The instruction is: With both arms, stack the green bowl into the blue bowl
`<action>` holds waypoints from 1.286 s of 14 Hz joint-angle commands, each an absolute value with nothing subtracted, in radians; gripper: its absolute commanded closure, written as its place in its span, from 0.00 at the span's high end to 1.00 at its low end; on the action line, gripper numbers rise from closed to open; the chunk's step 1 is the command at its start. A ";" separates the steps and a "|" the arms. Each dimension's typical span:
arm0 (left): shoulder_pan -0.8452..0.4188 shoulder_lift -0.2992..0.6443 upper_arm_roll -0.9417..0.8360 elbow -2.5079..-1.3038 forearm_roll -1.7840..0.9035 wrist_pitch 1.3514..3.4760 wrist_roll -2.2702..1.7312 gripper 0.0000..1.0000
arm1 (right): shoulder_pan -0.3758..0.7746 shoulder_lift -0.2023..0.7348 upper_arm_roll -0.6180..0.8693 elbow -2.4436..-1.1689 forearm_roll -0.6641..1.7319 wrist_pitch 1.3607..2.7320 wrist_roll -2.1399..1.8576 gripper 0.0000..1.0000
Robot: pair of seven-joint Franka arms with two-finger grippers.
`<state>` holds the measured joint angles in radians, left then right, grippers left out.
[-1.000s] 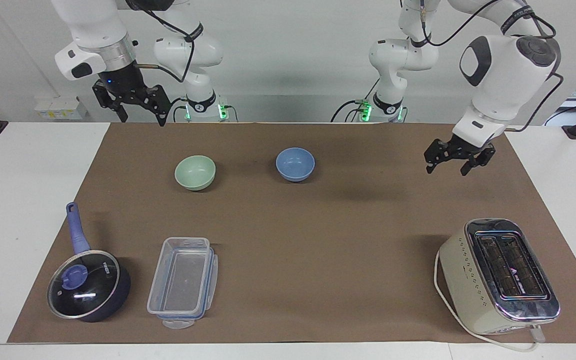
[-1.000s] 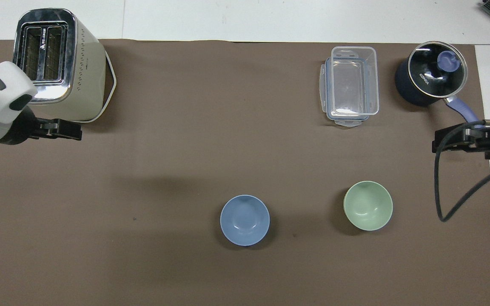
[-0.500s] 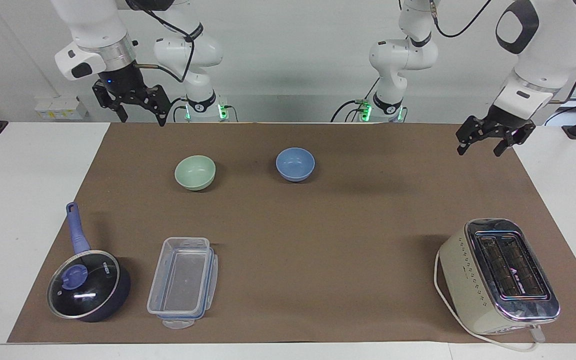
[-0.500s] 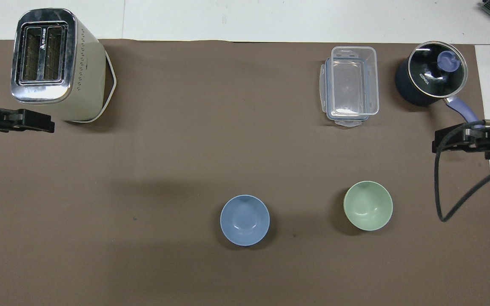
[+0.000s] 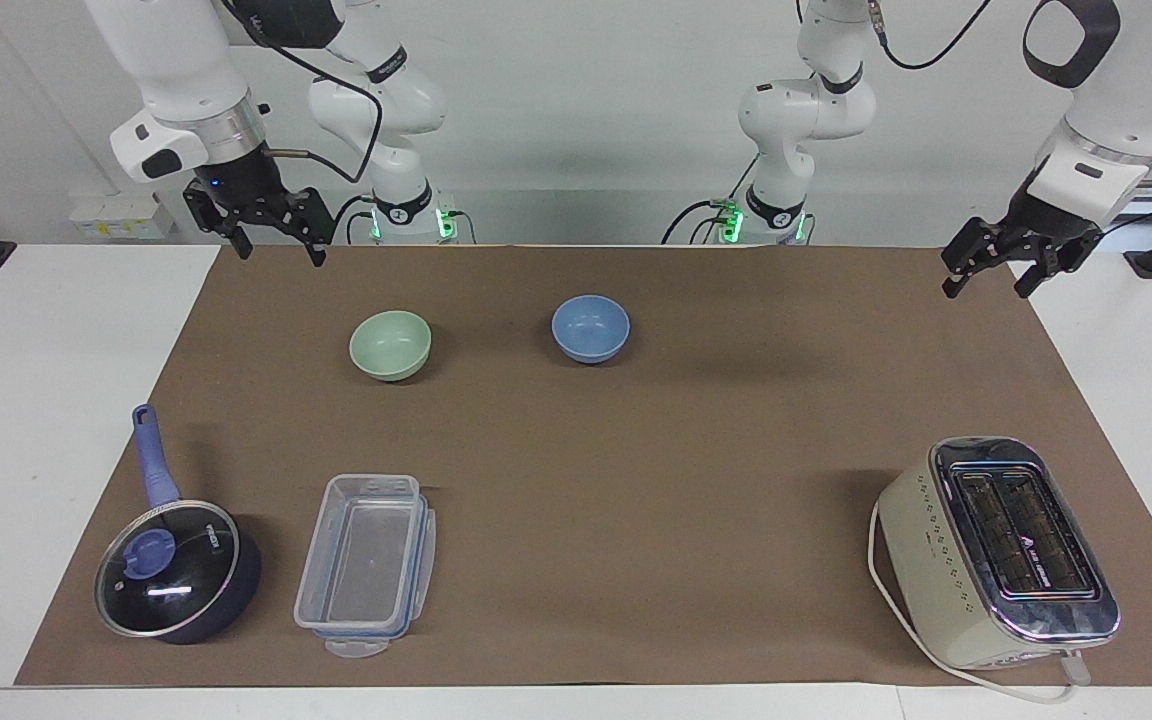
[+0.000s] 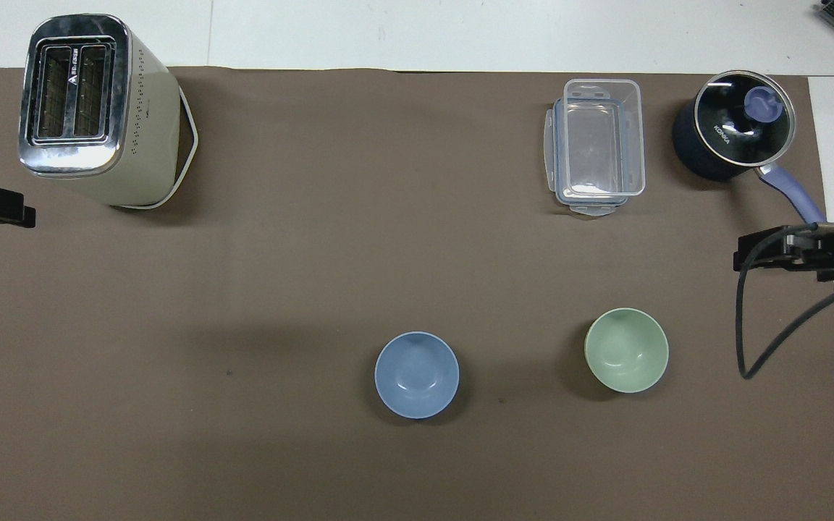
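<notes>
Overhead view: pan lid (image 6: 735, 119) reads "KONKA"; toaster (image 6: 91, 108) logo illegible.

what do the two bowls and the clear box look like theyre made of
Green bowl and blue bowl: probably plastic or melamine, possibly glazed ceramic; smooth, plain, with small soft highlights inside. Clear box: see-through plastic, the mat showing through, with a bluish seal around its rim.
</notes>
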<state>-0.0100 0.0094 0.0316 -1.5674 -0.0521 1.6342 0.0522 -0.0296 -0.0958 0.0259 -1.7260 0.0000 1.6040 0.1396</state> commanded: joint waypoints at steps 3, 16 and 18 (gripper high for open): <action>0.002 -0.008 0.025 -1.560 -0.035 1.482 0.052 1.00 | -0.092 -0.202 0.023 -2.038 0.050 1.810 0.019 1.00; -0.005 -0.008 0.025 -1.559 -0.035 1.471 0.054 1.00 | -0.138 -0.167 0.021 -2.498 0.198 2.311 -0.251 1.00; -0.003 -0.008 0.025 -1.559 -0.035 1.470 0.054 1.00 | -0.138 -0.164 0.021 -2.517 0.198 2.332 -0.259 1.00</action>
<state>-0.0087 -0.0007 0.0299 -1.5663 -0.0521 1.4929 0.0521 -0.1204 -0.1557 0.0162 -2.4808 0.1717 2.2962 -0.2103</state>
